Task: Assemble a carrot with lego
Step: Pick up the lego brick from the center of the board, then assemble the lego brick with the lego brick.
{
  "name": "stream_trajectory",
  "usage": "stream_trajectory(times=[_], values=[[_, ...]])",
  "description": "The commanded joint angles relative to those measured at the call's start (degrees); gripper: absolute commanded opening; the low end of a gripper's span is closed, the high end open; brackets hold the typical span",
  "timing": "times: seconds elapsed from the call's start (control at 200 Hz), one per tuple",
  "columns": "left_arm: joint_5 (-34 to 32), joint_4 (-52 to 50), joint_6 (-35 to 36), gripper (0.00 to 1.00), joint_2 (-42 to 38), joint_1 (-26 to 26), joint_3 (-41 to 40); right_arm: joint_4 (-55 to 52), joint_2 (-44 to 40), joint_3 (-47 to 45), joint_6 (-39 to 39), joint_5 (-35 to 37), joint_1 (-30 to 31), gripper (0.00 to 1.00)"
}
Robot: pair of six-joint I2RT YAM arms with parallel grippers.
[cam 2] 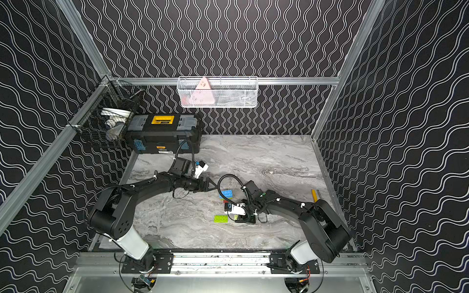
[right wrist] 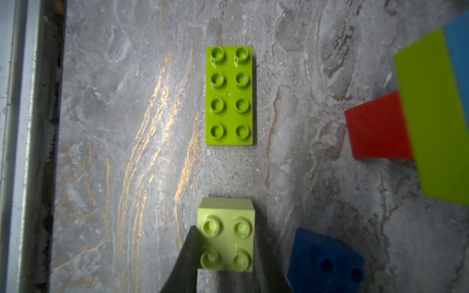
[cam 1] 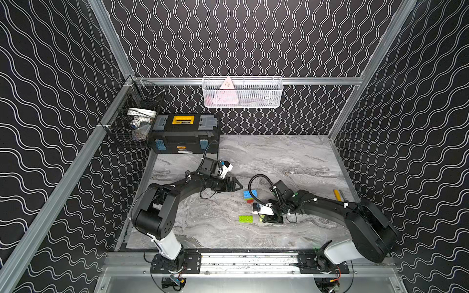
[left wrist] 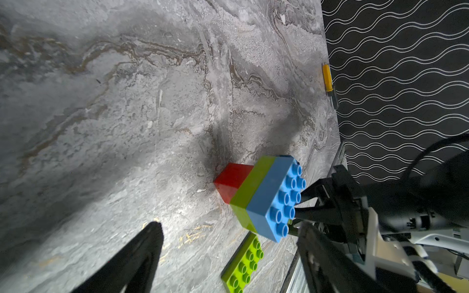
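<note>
Two black robot arms reach in over a grey marble table (cam 1: 291, 157); we see them from above and from a camera on each wrist.

The left gripper (cam 1: 237, 188) hangs with its jaws wide apart and nothing between them. It is near the carrot (cam 1: 250, 196) but not touching it.

The carrot is only part built and stands near the middle of the table. It has a red brick at the bottom, a wider lime green one on that, and a light blue one on top with its studs bare.

The right gripper (right wrist: 225, 256) is low over the table, nearer the front edge than the carrot. Its jaws are clamped on a small pale yellow-green brick (right wrist: 227, 236) with four studs. We cannot tell whether that brick rests on the table or is lifted.

Just beside it lies a dark blue brick (right wrist: 327, 263), a face with round holes turned toward the wrist camera.

A flat lime green brick (cam 2: 220, 218) with eight studs lies alone, studs up. In both top views it lies just beside the right gripper, on the left arm's side.

At the back left stands a black toolbox (cam 1: 185, 137) with a yellow handle. A yellow-handled tool (cam 1: 337, 194) lies along the table's right edge.
</note>
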Motion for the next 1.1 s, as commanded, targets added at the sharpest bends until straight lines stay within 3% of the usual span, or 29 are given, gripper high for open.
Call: stream_trajectory(times=[0.0,0.17,0.36,0.525,1.096], values=[[1.9,0.0,-1.0,0.88,0.8,0.1,0.4,-2.6,-2.7,1.8,-1.2,-1.2,0.0,0.18],[5.2,1.0,-4.2,0.83,1.4,0.0,-0.3,-5.1,-6.1,10.6,-3.6,-6.3,-3.5,0.22],[6.3,1.7,-5.1,0.81,1.7,-0.4,-0.5,-17.2,7.5,27.7,-13.4,-7.7,-7.2,0.21],[7.3,2.0,-5.3,0.81,1.8,-1.1,-0.6,-20.5,14.9,35.0,-15.9,-10.7,-8.1,0.21],[6.6,1.5,-4.7,0.76,4.4,-2.4,0.0,-23.3,20.5,37.8,-18.0,-9.7,-7.9,0.22]])
